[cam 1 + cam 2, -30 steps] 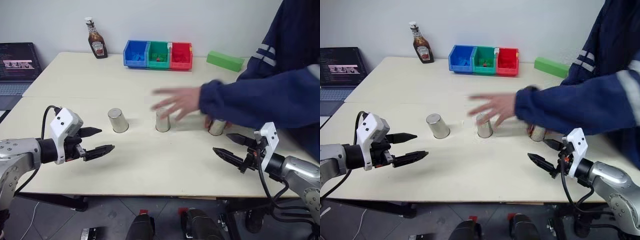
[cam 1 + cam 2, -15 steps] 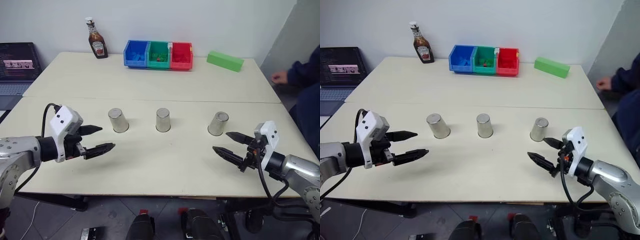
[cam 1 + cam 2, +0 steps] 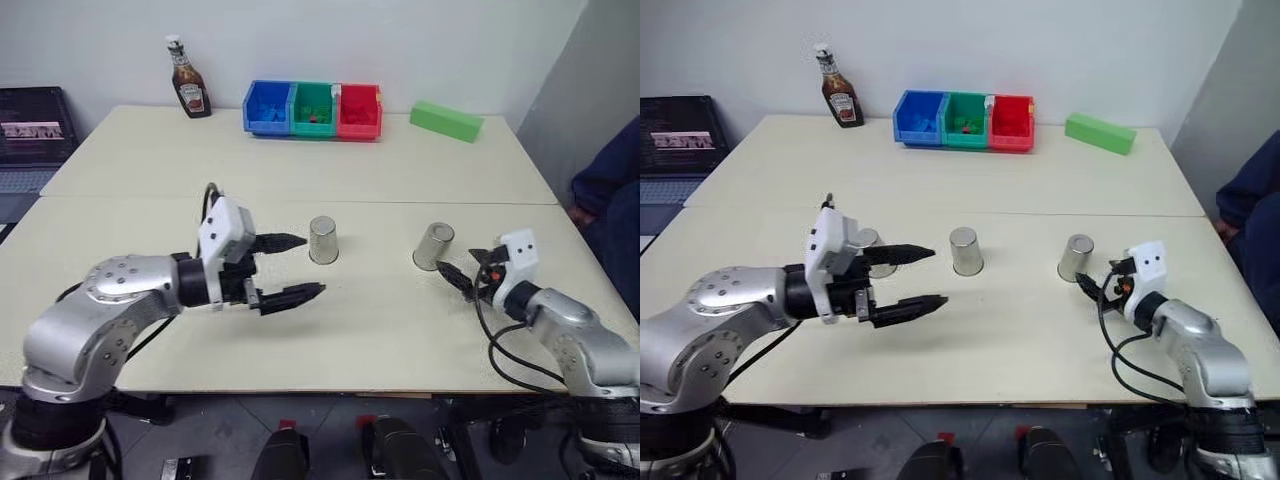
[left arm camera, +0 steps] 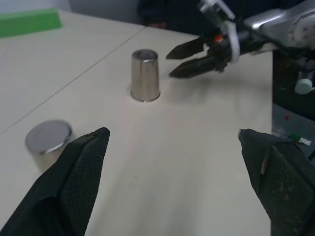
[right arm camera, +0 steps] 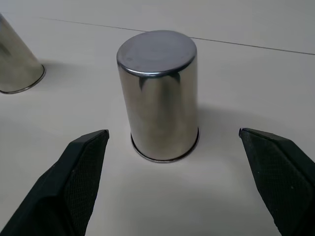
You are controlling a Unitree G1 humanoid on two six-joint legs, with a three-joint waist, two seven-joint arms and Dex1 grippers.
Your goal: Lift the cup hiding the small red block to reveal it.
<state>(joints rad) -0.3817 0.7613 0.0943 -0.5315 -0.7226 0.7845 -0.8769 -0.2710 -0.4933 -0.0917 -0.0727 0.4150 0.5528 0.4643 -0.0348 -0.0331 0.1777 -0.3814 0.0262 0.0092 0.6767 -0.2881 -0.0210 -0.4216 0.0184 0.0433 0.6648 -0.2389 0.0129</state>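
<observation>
Right gripper (image 3: 462,272) fingers wide open just beside right cup (image 3: 433,246), seemingly apart. Left gripper (image 3: 290,268) fingers open over worktop (image 3: 380,330).

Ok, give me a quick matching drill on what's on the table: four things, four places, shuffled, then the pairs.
Things:
1. ketchup bottle
2. green block
3. right-hand cup
4. left-hand cup

Places:
A. just ahead of the open fingers of the right gripper
B. left of the blue bin, near the table's far edge
C. partly hidden behind the left gripper
D. right of the red bin

Pairs: 1-B, 2-D, 3-A, 4-C
</observation>
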